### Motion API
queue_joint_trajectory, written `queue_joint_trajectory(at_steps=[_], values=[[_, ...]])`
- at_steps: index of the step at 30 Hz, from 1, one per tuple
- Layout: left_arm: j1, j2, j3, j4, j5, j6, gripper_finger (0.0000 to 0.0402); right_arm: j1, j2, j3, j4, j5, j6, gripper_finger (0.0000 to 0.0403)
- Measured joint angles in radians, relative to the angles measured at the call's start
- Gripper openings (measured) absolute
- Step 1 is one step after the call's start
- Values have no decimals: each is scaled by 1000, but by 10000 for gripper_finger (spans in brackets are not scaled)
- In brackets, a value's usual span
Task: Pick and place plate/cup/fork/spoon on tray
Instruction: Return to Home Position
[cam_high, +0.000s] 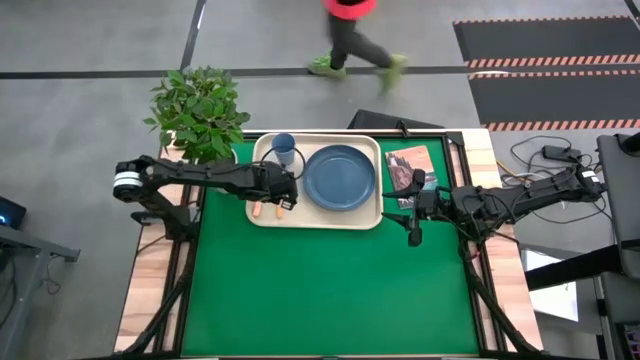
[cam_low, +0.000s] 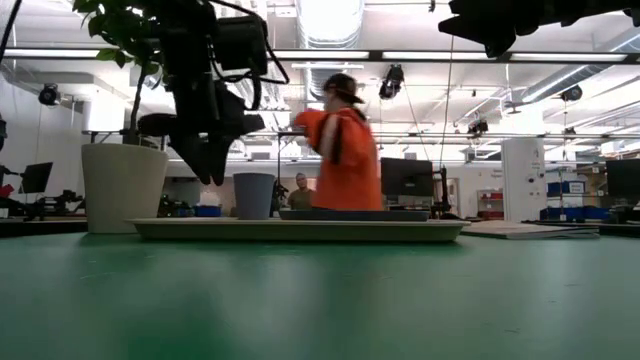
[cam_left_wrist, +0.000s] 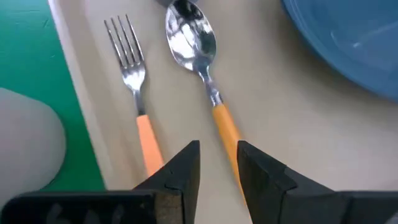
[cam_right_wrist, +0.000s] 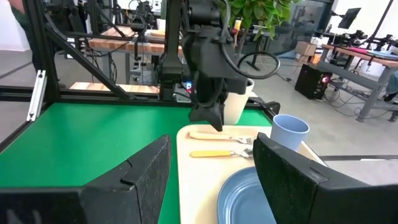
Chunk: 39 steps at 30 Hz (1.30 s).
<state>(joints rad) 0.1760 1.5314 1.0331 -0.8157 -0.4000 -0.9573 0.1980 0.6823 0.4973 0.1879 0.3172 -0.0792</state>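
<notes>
The cream tray (cam_high: 262, 215) lies at the table's far middle. On it rest the slate-blue plate (cam_high: 340, 178), the blue cup (cam_high: 284, 148), the fork (cam_left_wrist: 132, 68) and the spoon (cam_left_wrist: 191, 37), side by side near the tray's left edge. My left gripper (cam_left_wrist: 219, 158) hovers just above the spoon's orange handle (cam_left_wrist: 222, 121), fingers a narrow gap apart and holding nothing. In the low view it (cam_low: 214, 178) hangs clear above the tray (cam_low: 300, 230). My right gripper (cam_right_wrist: 211, 177) is open and empty over the green table, right of the tray (cam_high: 415, 228).
A potted plant (cam_high: 200, 110) in a white pot (cam_low: 124, 186) stands off the tray's far left corner. A picture-covered booklet (cam_high: 410, 168) lies right of the tray. A person in orange (cam_low: 340, 150) walks behind the table. Green table surface (cam_high: 320, 290) stretches toward the near edge.
</notes>
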Motion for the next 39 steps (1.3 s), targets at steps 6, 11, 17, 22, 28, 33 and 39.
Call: queue_joint_trajectory(at_steps=[6, 11, 17, 22, 28, 33, 39], values=[[-66, -51, -28, -32, 0, 51, 89, 0, 0, 0, -9, 0, -14, 215], [-219, -95, -30, 40, -1, 289, 89, 2, -21, 1, -81, -10, -64, 215], [-392, -222, -65, 293, -24, 585, 84, 2, -113, -33, -102, -50, -97, 215], [-433, -416, -244, 620, -24, 779, 47, 2, -213, -96, -100, -65, -126, 215], [-424, -670, -513, 908, -19, 866, 4, 2, -336, -196, -100, -64, -154, 215], [-424, -874, -697, 1018, -18, 871, 5, 2, -453, -268, -93, -58, -171, 215], [-424, -1090, -844, 1048, -18, 877, 1, 2, -617, -321, -105, -55, -218, 215]])
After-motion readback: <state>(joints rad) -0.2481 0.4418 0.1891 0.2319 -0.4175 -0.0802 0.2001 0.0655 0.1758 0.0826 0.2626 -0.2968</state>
